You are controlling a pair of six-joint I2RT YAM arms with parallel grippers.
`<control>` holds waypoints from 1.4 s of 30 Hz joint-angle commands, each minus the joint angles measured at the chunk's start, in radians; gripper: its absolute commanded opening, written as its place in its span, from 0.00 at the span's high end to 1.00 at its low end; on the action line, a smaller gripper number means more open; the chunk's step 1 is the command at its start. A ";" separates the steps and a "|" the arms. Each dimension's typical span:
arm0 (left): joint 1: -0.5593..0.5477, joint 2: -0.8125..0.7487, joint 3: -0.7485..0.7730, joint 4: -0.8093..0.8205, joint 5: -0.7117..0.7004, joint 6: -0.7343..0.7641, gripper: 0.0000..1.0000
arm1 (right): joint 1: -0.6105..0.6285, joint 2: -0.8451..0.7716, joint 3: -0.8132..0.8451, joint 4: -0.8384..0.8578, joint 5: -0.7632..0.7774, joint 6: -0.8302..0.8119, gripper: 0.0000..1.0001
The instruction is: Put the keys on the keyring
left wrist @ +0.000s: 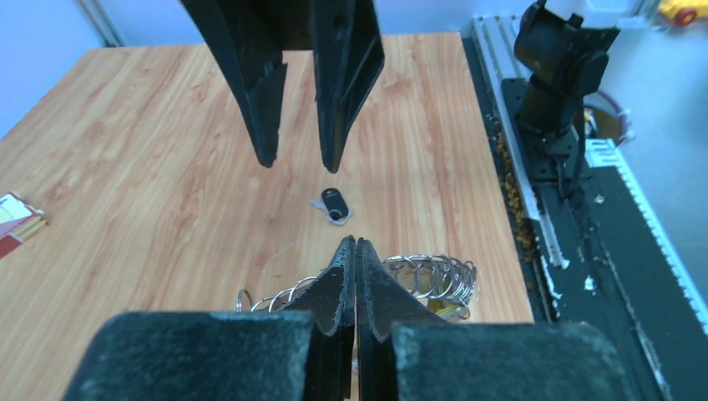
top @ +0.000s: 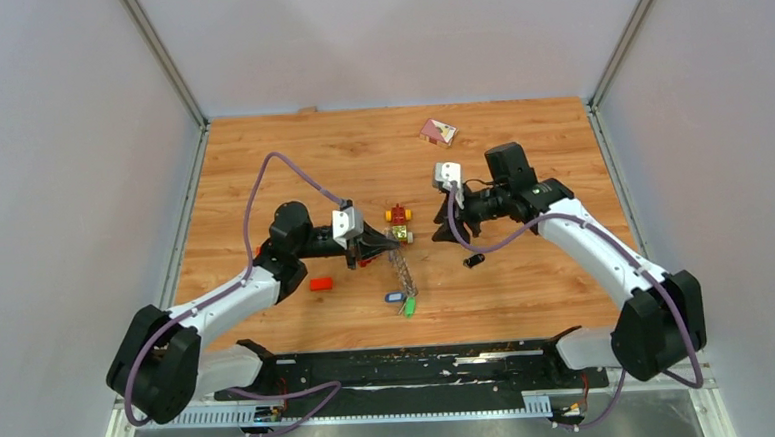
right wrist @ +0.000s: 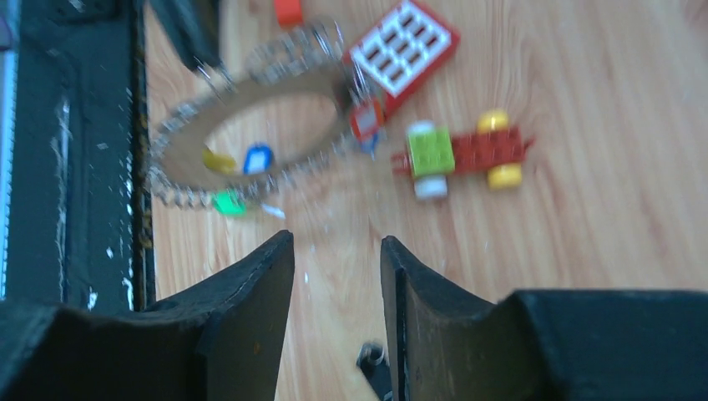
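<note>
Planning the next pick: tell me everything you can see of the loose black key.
The black key is small: glossy black plastic head, short silver metal blade. It lies flat on the wooden table, apart from the keyring, well below the open right jaws and off to one side. Only the table touches it.

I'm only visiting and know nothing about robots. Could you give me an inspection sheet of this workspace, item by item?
Surface: wooden table, no spills seen.
Job's things: keyring pinched at its rim by the left gripper, with blue and green keys on it; one black key lies loose near the right gripper.
Clutter: toy car, red brick, red gridded piece, small box near the far edge.
Grippers: left shut on the keyring; right open, empty.
Cables: a purple cable loops along each arm; no snag seen.
Surroundings: pale walls, black rail at the near edge.
</note>
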 commanded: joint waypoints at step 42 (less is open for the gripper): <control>0.004 0.027 0.026 0.036 0.004 -0.038 1.00 | 0.273 -0.076 0.029 0.107 0.071 0.013 1.00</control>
